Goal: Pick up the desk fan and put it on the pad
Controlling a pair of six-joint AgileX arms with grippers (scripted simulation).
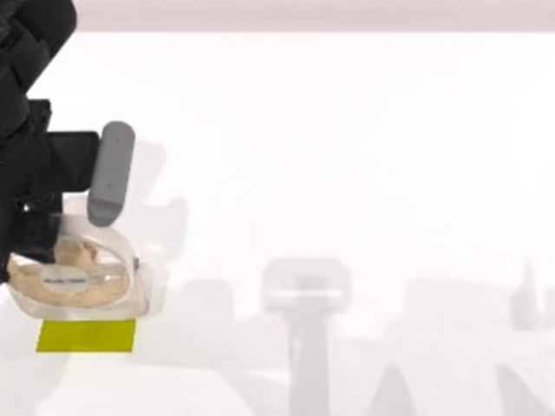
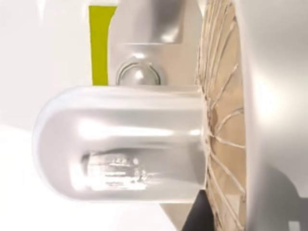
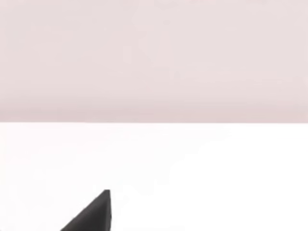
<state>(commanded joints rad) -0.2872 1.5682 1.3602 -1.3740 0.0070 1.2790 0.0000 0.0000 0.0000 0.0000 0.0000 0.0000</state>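
Note:
The desk fan, a pale silver-grey ring with tan blades and a small dark label, hangs tilted at the table's left front. Its lower rim overlaps the far edge of the olive-yellow pad, and its faint shadow falls to the right. My left gripper is shut on the fan from the far left side. The left wrist view is filled by the fan and its rounded grey part. One dark finger rests against the blades, and a strip of pad shows beyond. The right arm is outside the top view.
The left gripper's grey oblong plate sticks out above the fan. Faint grey shadows lie across the front of the white table. In the right wrist view there is bare table, a pale wall and one dark fingertip.

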